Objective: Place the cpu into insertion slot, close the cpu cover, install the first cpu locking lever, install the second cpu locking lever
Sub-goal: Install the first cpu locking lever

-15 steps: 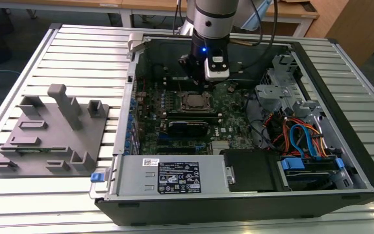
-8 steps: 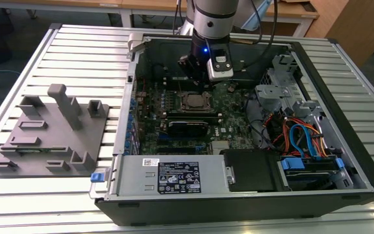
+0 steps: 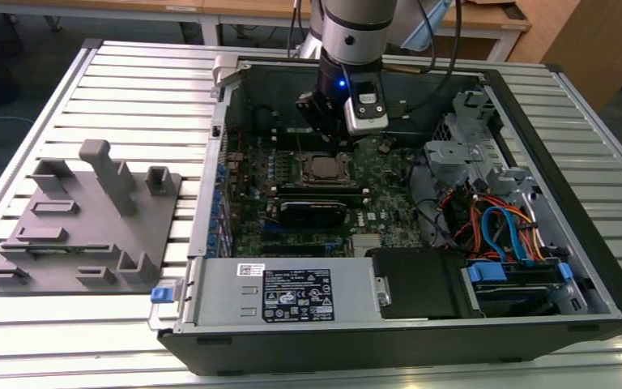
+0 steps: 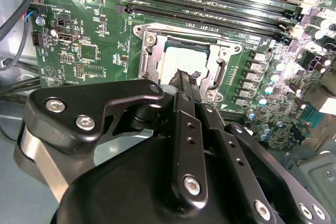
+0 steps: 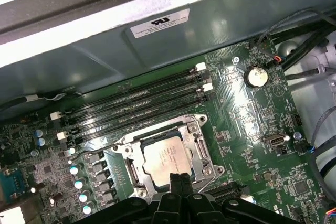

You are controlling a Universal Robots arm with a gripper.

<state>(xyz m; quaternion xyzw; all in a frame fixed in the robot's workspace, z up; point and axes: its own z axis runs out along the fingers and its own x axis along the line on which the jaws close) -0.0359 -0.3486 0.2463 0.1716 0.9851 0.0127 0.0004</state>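
Stage of assembly, open computer case (image 3: pixel 570 243) on the slatted desk (image 3: pixel 127 81). The cpu (image 5: pixel 164 156) lies seated in the insertion slot (image 3: pixel 322 168), its silvery top showing through the window of the cpu cover (image 5: pixel 195 141). The cover appears folded flat over the chip, so the first two steps read as done. A thin lever wire (image 5: pixel 86 153) juts out at the cover's edge. Whether either locking lever is latched cannot be told, and both lever steps are judged outstanding. The claw (image 5: pixel 178 178) hangs just above the far edge of the cover with its fingers (image 4: pixel 185 80) together and nothing between them. In the exterior view it stands at 12 o'clock of the slot, and a grey fixture block (image 3: pixel 84 227) rests at 9 o'clock of the case.
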